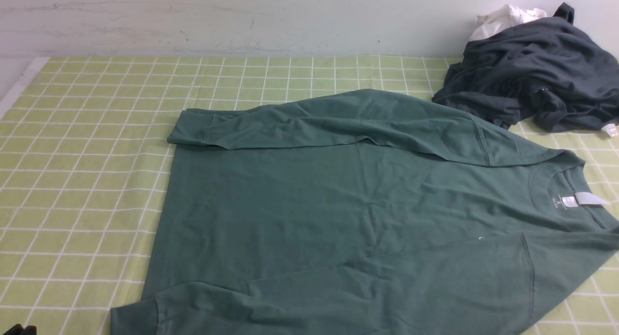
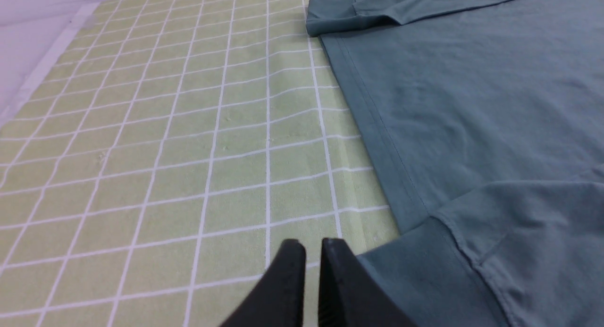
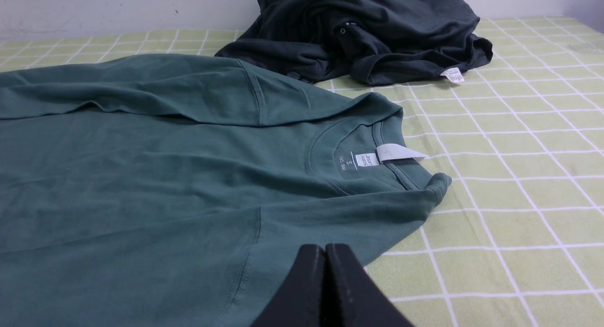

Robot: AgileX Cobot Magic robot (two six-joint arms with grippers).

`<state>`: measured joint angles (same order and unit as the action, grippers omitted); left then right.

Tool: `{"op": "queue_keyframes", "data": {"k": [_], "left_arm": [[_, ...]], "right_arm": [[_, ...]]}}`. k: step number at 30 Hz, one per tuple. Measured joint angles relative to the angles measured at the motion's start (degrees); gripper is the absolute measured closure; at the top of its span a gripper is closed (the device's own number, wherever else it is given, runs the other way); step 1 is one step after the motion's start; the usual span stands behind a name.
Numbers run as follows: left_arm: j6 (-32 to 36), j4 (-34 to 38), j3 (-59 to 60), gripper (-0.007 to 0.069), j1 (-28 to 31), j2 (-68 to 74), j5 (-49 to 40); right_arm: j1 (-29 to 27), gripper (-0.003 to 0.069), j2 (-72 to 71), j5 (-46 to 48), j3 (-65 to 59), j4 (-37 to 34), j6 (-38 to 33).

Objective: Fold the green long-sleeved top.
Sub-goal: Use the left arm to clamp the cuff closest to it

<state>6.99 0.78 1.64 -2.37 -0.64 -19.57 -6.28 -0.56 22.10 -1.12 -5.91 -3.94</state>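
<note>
Our green long-sleeved top lies across the table, sleeves turned inward. Our left hand is slightly parted, our right hand closed, both empty. We should pinch every near-edge layer, lifting evenly to keep the sleeves tucked.

Near sleeve: cut off by front view's lower edge. Left gripper: fingertips blurred; front view shows only a sliver. Fine print on neck label: too small to read.

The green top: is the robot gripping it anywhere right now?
No, nothing is held; the green top lies on the checked cloth.
</note>
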Motion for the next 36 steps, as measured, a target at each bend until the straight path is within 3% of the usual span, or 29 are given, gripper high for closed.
{"op": "queue_keyframes", "data": {"k": [5, 8, 10, 15, 17, 19, 20, 23, 24, 25, 27, 28, 31, 36], "left_arm": [[0.04, 0.0, 0.06, 0.0587, 0.0, 0.0, 13.24], [0.04, 0.0, 0.06, 0.0587, 0.0, 0.0, 24.15], [0.04, 0.0, 0.06, 0.0587, 0.0, 0.0, 32.34], [-3.43, 1.62, 0.06, 0.0587, 0.0, 0.0, 51.49], [-8.46, 3.26, -0.01, 0.0587, 0.0, 0.0, 59.04], [-12.33, 4.88, -1.64, 0.0587, 0.0, -0.04, 60.77], [-13.27, 5.18, -2.73, 0.0587, 0.0, -0.04, 60.44], [-15.25, 5.05, -12.97, 0.0587, 0.0, 2.84, 53.89], [-15.17, 4.88, -13.77, 0.0587, 0.0, 3.22, 53.21], [-14.26, 2.56, -21.1, 0.0588, 0.0, 7.49, 46.14], [-13.28, 0.45, -27.91, 0.0596, 0.0, 12.7, 37.83], [-13.19, 0.06, -28.6, 0.0597, 0.0, 13.32, 36.9], [-12.89, -1.61, -36.45, 0.061, 0.0, 23.88, 21.23], [-12.71, -0.78, -38.07, 0.0616, 0.0, 37.93, -1.34]], "right_arm": [[0.0, 0.0675, 0.0, -8.39, -0.62, -1.1, -0.11], [0.0, 0.0675, 0.0, -21.16, -0.62, -3.38, 0.03], [0.0, 0.0675, 0.0, -34.58, -0.62, -5.49, 2.52], [0.0, 0.0675, 0.0, -55.18, -0.62, -9.33, 16.51], [0.0, 0.0675, 0.0, -59.09, -0.62, -8.73, 21.85], [0.0, 0.0675, 0.8, -60.08, -0.02, -5.47, 25.17], [0.0, 0.0675, 1.38, -59.81, 0.68, -3.89, 25.68], [0.0, 0.0675, 6.52, -53.99, 9.88, 9.56, 26.93], [0.0, 0.0675, 6.97, -53.48, 9.88, 9.56, 26.93], [0.0, 0.0675, 12.19, -48.42, 17.39, 19.17, 27.55], [0.0, 0.0675, 17.76, -42.78, 23.86, 27.67, 29.01], [0.0, 0.0675, 17.76, -42.15, 24.52, 28.55, 29.23], [0.0, 0.0675, 28.92, -31.42, 32.54, 40.97, 35.9], [2.6, 0.0675, 40.07, -14.76, 35.02, 47.91, 47.17]]}}
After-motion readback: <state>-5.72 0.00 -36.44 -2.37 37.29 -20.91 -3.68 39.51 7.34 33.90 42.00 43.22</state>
